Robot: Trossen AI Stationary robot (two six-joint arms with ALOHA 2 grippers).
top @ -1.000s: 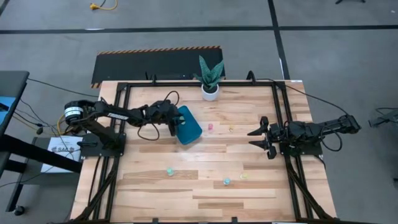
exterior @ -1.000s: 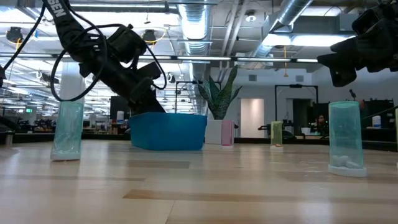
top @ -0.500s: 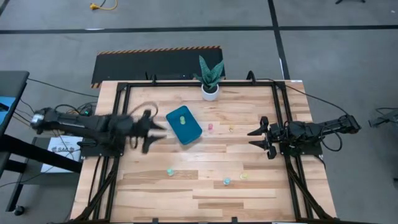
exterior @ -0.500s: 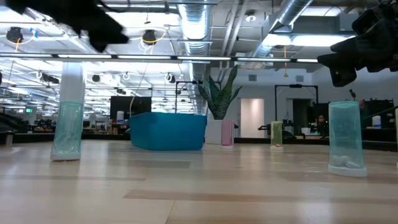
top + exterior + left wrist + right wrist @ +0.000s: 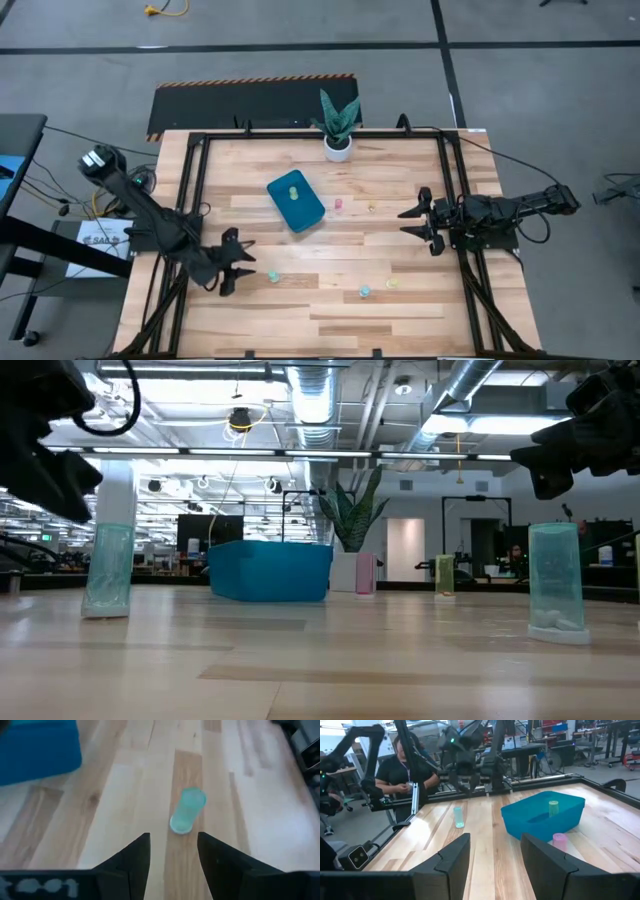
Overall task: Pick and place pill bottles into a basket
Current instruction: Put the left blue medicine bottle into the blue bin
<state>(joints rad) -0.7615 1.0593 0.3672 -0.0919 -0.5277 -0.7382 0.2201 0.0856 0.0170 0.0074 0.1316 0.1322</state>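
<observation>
Standing upright, the translucent teal pill bottle point(image 5: 187, 810) faces our left gripper point(image 5: 238, 266), jaws parted and empty, which has swung from the basket point(image 5: 296, 200) toward 7 o'clock.

The whole bench point(image 5: 320, 290) is seen from straight above, and level across from its surface. The basket point(image 5: 296, 201) is shared by all four views, the wrist cameras facing forward.

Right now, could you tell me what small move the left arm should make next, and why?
Probably ease the left tool forward around the teal bottle: it is open, the bottle stands upright just ahead of it, and only a yellow bottle is in the basket.
</observation>
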